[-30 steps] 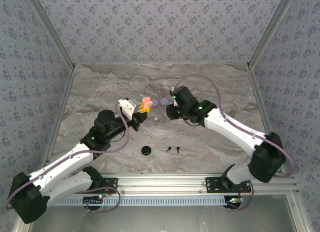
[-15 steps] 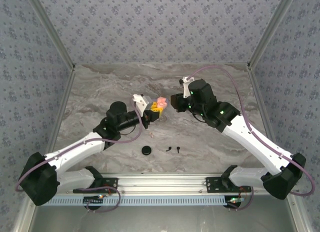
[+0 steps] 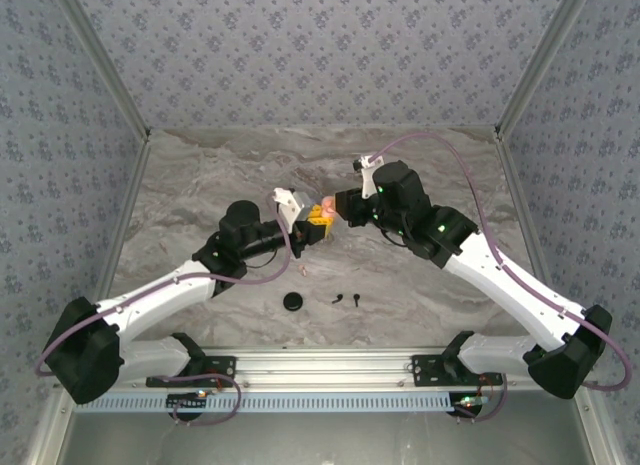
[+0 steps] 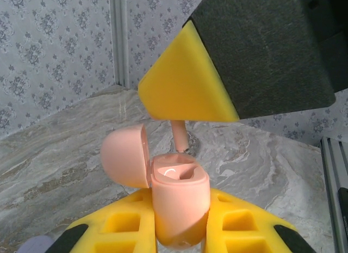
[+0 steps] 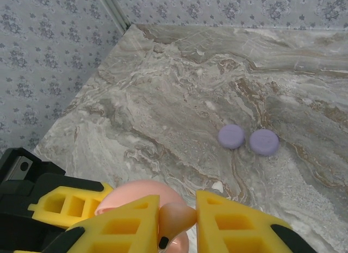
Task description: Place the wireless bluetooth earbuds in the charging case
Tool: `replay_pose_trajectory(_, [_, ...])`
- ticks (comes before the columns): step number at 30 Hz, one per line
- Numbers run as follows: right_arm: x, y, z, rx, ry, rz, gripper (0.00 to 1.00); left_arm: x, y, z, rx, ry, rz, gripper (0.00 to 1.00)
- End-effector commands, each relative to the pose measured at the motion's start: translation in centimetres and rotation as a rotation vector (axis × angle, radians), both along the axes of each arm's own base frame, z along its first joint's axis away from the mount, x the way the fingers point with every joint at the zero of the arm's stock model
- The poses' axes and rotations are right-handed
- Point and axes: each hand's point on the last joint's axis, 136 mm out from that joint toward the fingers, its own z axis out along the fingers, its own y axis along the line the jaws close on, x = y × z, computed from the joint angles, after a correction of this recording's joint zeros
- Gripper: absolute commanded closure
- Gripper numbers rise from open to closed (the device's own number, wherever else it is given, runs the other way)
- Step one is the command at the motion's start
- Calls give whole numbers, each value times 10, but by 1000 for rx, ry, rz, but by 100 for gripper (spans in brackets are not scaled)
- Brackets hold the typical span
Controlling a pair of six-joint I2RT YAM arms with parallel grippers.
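Shifted rightward since half a second ago, the left gripper (image 3: 316, 225) is clamped on the pink charging case (image 4: 179, 201), which is held upright with its lid (image 4: 126, 156) swung open (so the inside faces up). Just above it, a pink earbud (image 5: 176, 216) is pinched in the right gripper (image 3: 345, 207), stem pointed down at the case, seemingly so it can be lowered straight in; it appears not yet seated.

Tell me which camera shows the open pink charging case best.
Left wrist: the pink case sits centred, lid open, socket visible. Right wrist catches its top partly behind the right tool; top external gives a small pink spot.
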Motion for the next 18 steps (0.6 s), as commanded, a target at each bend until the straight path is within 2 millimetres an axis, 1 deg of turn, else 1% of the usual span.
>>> replay_pose_trajectory(1, [0,-1,17,24,-50,-10,77,-1,-6,28,-65,-47,-23,100])
replay_pose_trajectory(13, [2,-2,1,-9,-25,-26,77,-1,-7,31,-89,-39,-23,100])
replay_pose_trajectory(18, [1,1,-1,-4,-17,-14,77,-1,-7,31,-91,-38,-21,100])
